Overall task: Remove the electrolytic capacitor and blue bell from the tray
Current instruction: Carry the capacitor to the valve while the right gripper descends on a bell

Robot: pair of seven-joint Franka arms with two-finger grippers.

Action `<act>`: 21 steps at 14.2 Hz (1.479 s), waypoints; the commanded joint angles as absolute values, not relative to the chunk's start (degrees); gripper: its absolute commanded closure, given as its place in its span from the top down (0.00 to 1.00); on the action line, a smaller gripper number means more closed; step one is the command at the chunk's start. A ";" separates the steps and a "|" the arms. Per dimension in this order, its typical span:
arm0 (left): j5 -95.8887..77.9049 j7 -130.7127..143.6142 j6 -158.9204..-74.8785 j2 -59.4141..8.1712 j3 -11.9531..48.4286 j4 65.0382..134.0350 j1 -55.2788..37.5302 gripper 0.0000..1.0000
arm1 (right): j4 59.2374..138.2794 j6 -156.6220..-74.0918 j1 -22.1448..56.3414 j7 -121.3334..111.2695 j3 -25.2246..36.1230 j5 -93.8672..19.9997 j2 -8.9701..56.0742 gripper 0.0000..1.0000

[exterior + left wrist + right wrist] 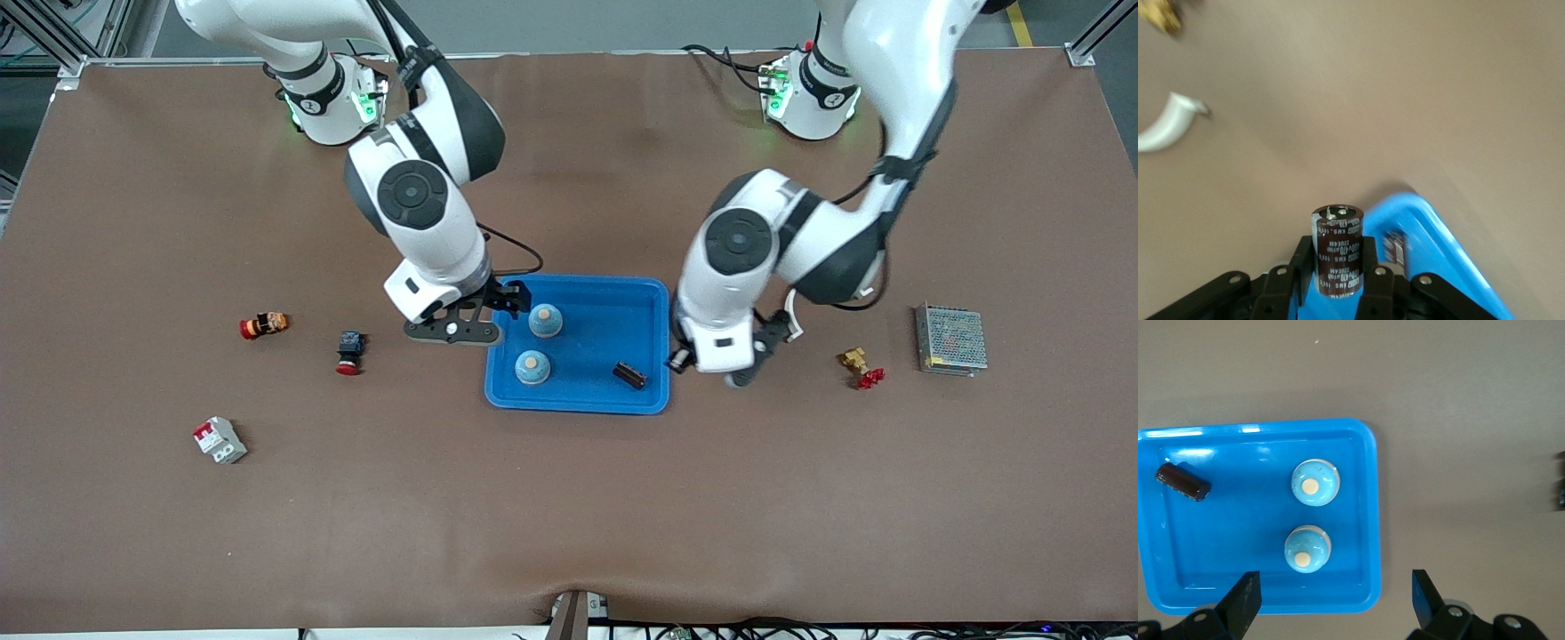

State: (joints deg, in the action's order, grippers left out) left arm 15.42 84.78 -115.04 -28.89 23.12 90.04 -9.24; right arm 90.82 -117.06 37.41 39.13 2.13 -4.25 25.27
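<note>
Tray status: shallow blue plastic tray sits mid-table on the brown table. In it stand two blue dome-shaped bells with tan buttons, one nearer the front camera than the other, and a dark brown cylindrical capacitor lying on its side near the tray's left-arm end. Left gripper hangs over the table just beside that end of the tray, jaws pinching a second dark brown capacitor upright. Right gripper hovers over the tray's right-arm edge, jaws spread wide, nothing between them.
</note>
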 commanded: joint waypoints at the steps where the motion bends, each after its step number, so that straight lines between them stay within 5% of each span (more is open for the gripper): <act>1: 13.10 73.60 -111.19 -25.50 24.26 91.14 -3.36 0.00 | 90.53 -118.91 39.02 41.31 2.72 -5.19 26.72 1.00; 13: 11.95 53.35 -107.67 -13.98 25.66 105.54 15.02 0.00 | 96.42 -133.23 43.59 47.01 2.72 -5.27 31.64 1.00; 21: 11.52 39.05 -107.58 -8.36 25.58 109.42 21.96 0.00 | 96.50 -133.51 44.82 47.20 2.72 -4.83 33.84 1.00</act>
